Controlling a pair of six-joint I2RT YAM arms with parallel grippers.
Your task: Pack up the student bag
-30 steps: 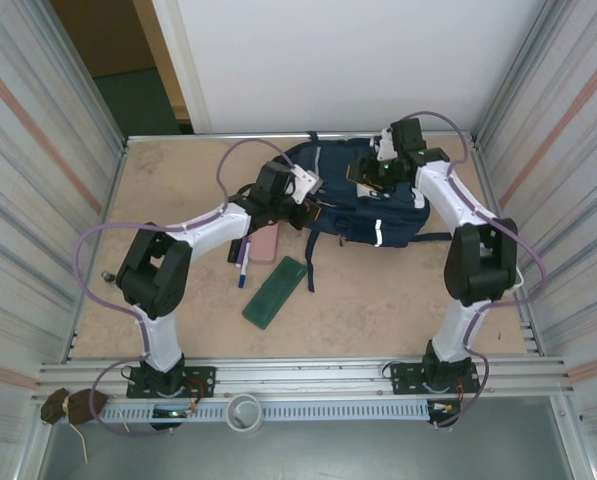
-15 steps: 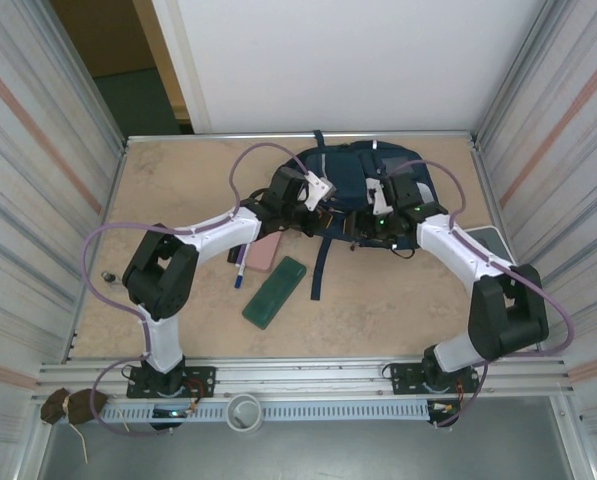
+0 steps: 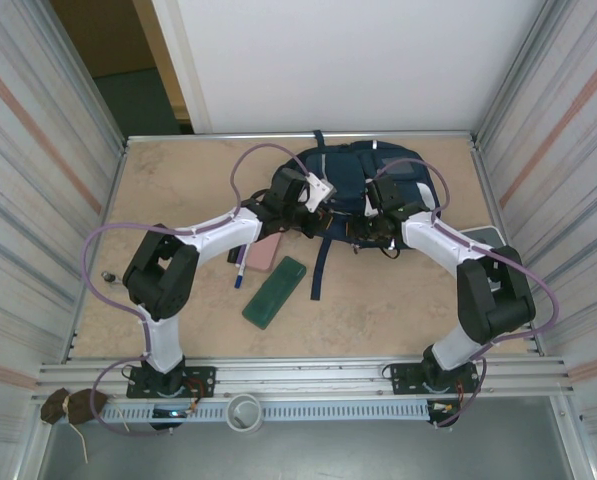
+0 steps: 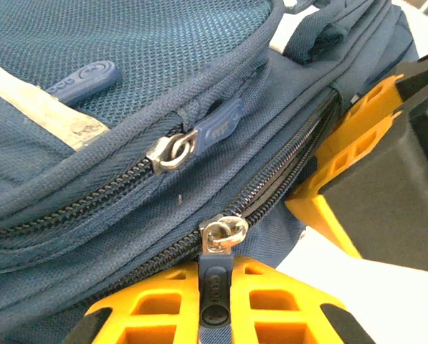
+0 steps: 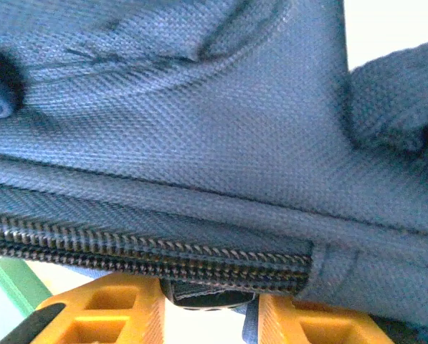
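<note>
The bag (image 3: 363, 170) lies at the back of the table (image 3: 178, 190), right of its middle, and a strap (image 3: 318, 268) trails toward the near edge. The left gripper (image 3: 323, 210) sits at the bag's near left side. The right gripper (image 3: 375, 230) is at its near edge, right of the strap. Left of the strap lie a case (image 3: 275, 291), a flat block (image 3: 263, 246) behind it, and a pen (image 3: 241, 268) just left of the block. A zip pull (image 4: 215, 279) is held between the left gripper's fingers. A pad (image 3: 483, 238) lies by the table's right edge.
</note>
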